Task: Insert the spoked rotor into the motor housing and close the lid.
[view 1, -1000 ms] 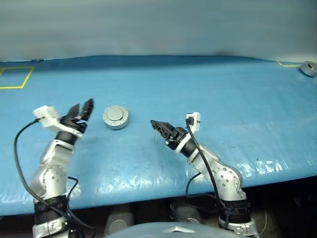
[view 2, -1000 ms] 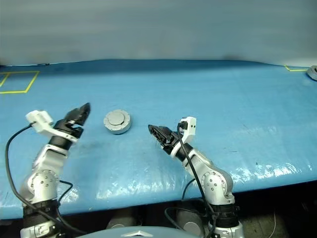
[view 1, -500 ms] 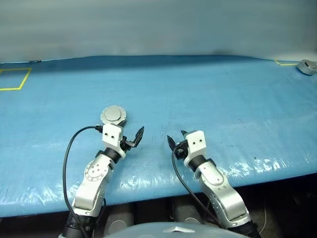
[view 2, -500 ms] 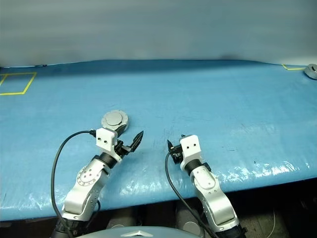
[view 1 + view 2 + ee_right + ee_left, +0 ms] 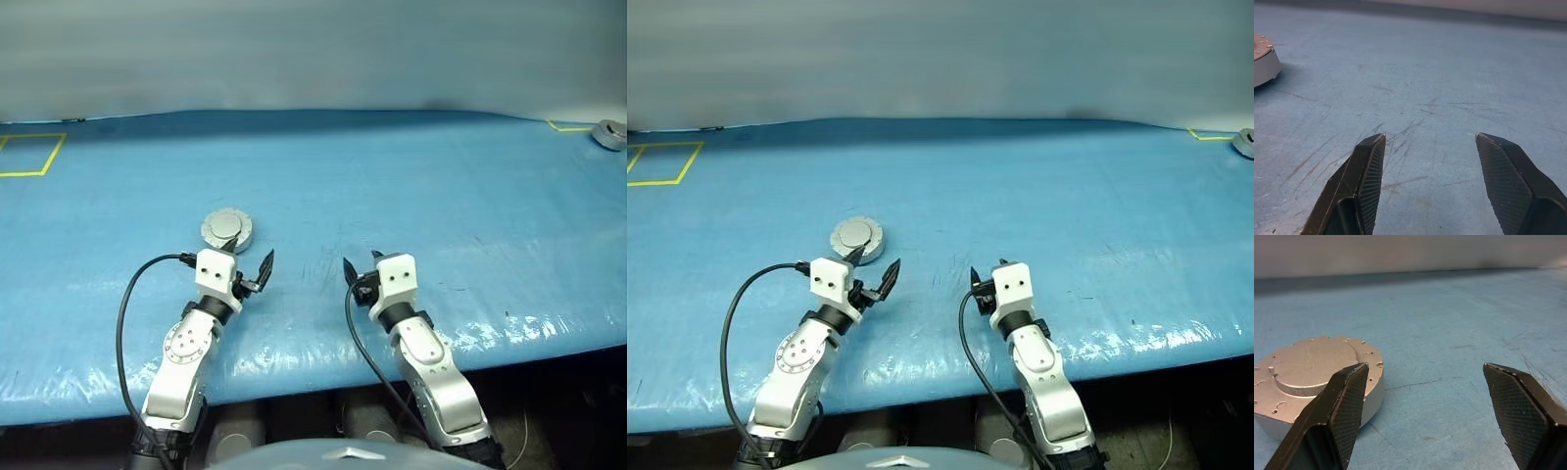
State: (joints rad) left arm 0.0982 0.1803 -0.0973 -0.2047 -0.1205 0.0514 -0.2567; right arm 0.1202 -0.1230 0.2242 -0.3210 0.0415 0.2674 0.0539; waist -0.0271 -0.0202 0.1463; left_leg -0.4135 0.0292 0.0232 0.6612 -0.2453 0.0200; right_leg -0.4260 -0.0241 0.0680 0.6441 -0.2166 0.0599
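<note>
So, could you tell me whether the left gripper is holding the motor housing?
No, the left gripper is open and empty, and the motor housing sits closed on the table beyond it.

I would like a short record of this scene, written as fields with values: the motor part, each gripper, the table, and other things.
motor housing: closed, lid on top, lying flat on the table
left gripper: open, empty, just near the housing, not touching it
right gripper: open, empty, over bare table, apart from the housing
table: covered with a blue sheet
other things: grey metal puck at the far right edge; yellow tape square at the far left
</note>
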